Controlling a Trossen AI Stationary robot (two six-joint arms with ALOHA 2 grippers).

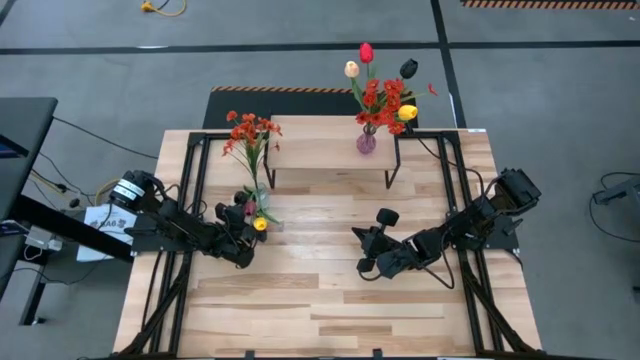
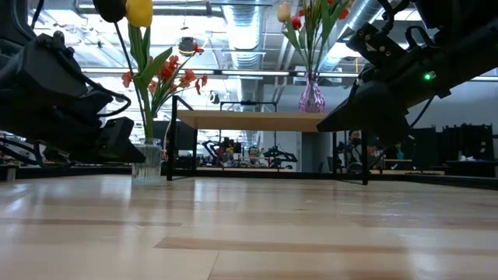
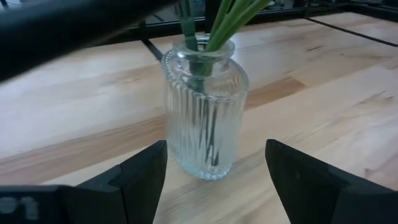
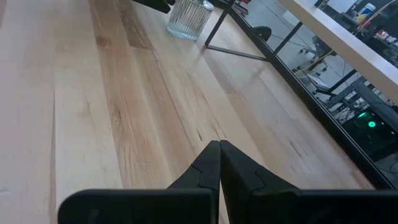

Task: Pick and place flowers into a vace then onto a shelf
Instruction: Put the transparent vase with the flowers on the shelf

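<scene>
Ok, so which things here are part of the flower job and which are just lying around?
Job: clear vase, flowers, purple vase, shelf, left gripper, right gripper.
Lying about: orange cable, black side table.

Two black jointed arms, looped black cables, green indicator light, wedge-shaped black fingers [image 3: 140, 177]

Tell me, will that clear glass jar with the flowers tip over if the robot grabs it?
The clear ribbed vase looks like glass, so probably smooth and breakable. The tall flowers rise well above it, so it may be top-heavy and tip if nudged near the rim. The left gripper, fingers open on both sides of its lower body, seems placed for a steadier low hold.
</scene>
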